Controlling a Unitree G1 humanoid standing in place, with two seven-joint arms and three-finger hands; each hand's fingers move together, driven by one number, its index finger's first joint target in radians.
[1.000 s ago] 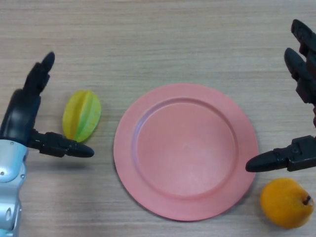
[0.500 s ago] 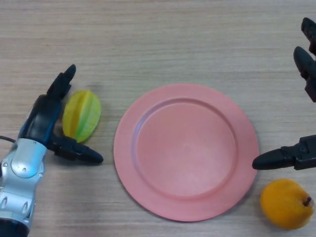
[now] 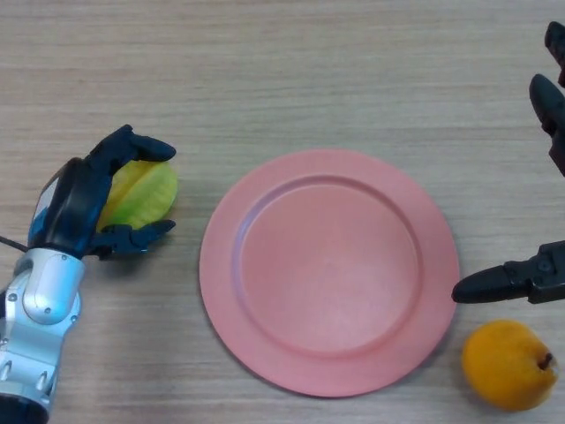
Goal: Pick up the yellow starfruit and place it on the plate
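Note:
The yellow-green starfruit point(image 3: 146, 193) lies on the wooden table at the left, just left of the pink plate point(image 3: 328, 270). My left hand point(image 3: 84, 201) is shut on the starfruit: fingers curl over its top and the thumb closes under its lower edge. The fruit still looks to be at table level. My right hand point(image 3: 534, 281) is open at the right edge, its thumb pointing toward the plate's right rim and its fingers raised above.
An orange pear-shaped fruit point(image 3: 509, 364) sits at the bottom right, just below my right thumb and off the plate's lower right rim. The plate holds nothing.
My left hand moved right to the starfruit and its fingers and thumb closed round it. The starfruit tilted a little. The right hand barely moved.

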